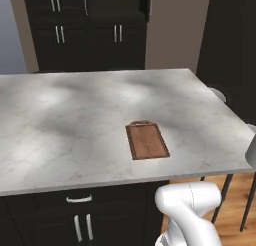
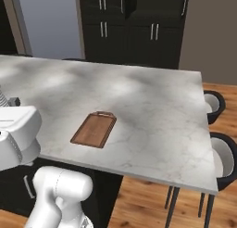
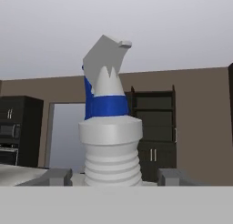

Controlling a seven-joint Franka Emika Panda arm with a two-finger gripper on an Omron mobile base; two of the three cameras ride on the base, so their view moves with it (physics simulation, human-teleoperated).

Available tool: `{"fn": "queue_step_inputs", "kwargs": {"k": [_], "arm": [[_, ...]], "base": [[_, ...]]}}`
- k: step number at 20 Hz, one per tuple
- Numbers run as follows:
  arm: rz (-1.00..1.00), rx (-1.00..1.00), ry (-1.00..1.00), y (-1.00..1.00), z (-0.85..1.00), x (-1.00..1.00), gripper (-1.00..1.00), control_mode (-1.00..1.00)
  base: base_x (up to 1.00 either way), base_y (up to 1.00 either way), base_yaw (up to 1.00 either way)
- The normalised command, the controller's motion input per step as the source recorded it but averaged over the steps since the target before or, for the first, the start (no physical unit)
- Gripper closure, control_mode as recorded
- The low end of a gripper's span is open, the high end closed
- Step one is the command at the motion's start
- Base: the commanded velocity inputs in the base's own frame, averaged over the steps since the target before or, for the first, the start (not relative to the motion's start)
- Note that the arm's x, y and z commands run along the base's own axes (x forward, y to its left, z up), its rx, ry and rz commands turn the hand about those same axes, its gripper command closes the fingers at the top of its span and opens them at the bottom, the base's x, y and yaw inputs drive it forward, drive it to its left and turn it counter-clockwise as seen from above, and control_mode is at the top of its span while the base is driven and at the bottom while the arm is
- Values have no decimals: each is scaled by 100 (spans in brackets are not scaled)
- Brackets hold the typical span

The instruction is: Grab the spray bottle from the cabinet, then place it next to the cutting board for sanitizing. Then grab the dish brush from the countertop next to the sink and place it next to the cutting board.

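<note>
The spray bottle stood upright in the hand view, between the two grey fingertips, so the hand was grasping the spray bottle low on its ribbed body. Whether the pads really touched it I could not see well, because the bottom of that view was covered.

The bottle looked like light, stiff plastic with a smooth skin, so it probably could slip or turn if squeezed weakly. The ribbed lower part seemed the best place to hold; the blue trigger and white head at 12 o'clock were thin and better left alone.

On the tabletop the cutting board lay flat, its small handle pointing to 12 o'clock in the left base view. At 9 o'clock of the board there was wide bare marble. At 3 o'clock there was less room before the edge, and stools stood beyond it. At 6 o'clock the near edge was close, so I judged the 9 o'clock side the safest for setting the bottle down.
</note>
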Motion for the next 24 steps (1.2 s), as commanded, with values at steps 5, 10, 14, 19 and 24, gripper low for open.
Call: {"fn": "queue_step_inputs", "kwargs": {"k": [5,10,14,19,24], "arm": [[0,0,0,0,0,0,100,100],[0,0,0,0,0,0,100,100],[7,2,3,-25,-15,19,100,-100],[13,5,8,-74,-54,77,100,-100],[16,3,0,-19,-71,96,100,-100]], "base": [[-1,0,17],[-3,0,15],[3,0,7],[0,0,0],[0,0,0]]}}
